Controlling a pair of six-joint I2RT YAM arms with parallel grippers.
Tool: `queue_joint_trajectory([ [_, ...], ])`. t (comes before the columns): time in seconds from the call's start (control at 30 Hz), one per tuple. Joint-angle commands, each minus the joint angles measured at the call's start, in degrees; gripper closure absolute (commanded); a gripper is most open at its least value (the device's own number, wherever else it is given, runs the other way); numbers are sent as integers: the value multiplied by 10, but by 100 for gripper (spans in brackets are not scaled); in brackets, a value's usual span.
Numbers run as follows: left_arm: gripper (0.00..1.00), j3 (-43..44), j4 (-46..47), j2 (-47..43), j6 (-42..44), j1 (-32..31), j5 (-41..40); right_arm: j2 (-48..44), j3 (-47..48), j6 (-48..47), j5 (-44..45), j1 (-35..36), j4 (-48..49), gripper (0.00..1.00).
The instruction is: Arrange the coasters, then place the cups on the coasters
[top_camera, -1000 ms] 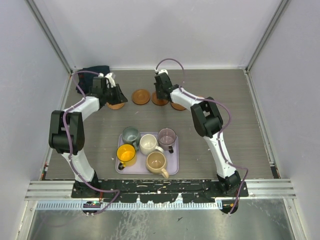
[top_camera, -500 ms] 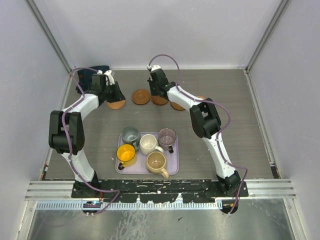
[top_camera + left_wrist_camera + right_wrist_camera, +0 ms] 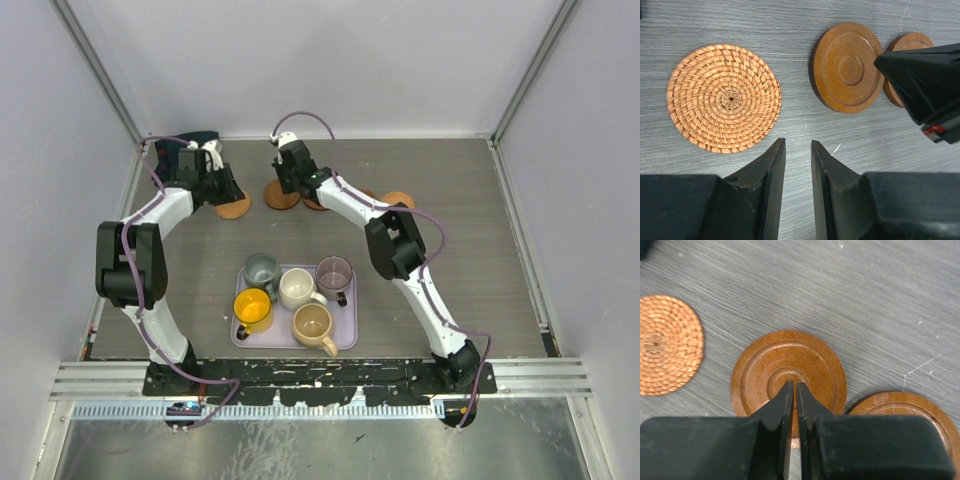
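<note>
Right gripper (image 3: 792,390): it hovered over a wooden coaster (image 3: 812,365) at the far side of the table, jaws a thin slit apart with nothing between them.
Left gripper (image 3: 796,150): it hung above bare table, jaws a narrow gap apart and empty, with the woven coaster (image 3: 724,98) just ahead to one side.
Tray (image 3: 345,335): the lavender tray sat nearest the arm bases, mid-table.
Cups (image 3: 298,288): all five stood on the tray; the yellow cup (image 3: 251,304) and tan cup (image 3: 312,324) were nearer, the grey-green cup (image 3: 262,269), white one and purple-grey cup (image 3: 333,271) behind.
Coasters: they lay in a loose row across the far table, well apart from the tray. From the top view I saw the woven one, a wooden one under the right gripper, another behind the right arm, and one further right (image 3: 398,200). A fifth could not be made out.
Step in hand: by my judgement, still arranging coasters; no cup had been placed.
Next move: it probably called for wider right jaws, then a grip or nudge on the wooden coaster's rim to space the row evenly.
</note>
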Motion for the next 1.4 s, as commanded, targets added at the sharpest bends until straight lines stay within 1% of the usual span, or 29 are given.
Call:
queue_joint_trajectory([
  [0.0,71,0,15,-10,-2,8,-4,17,33,4,-13,1,8,87],
  [0.27,71,-4,15,-8,-2,12,-1,33,27,6,-17,2,-1,87],
  [0.63,71,-7,14,-5,-6,11,0,-12,-78,21,-15,24,13,90],
  [0.77,71,-2,5,0,-5,12,-13,-22,-95,24,-15,31,14,90],
  [1.17,70,4,-8,10,-4,15,-16,-27,-98,37,-4,43,10,91],
  [1.27,69,3,-4,12,-2,16,-13,-24,-85,28,18,43,13,91],
  [1.37,70,0,10,12,-1,16,-5,-18,-49,6,54,41,10,90],
])
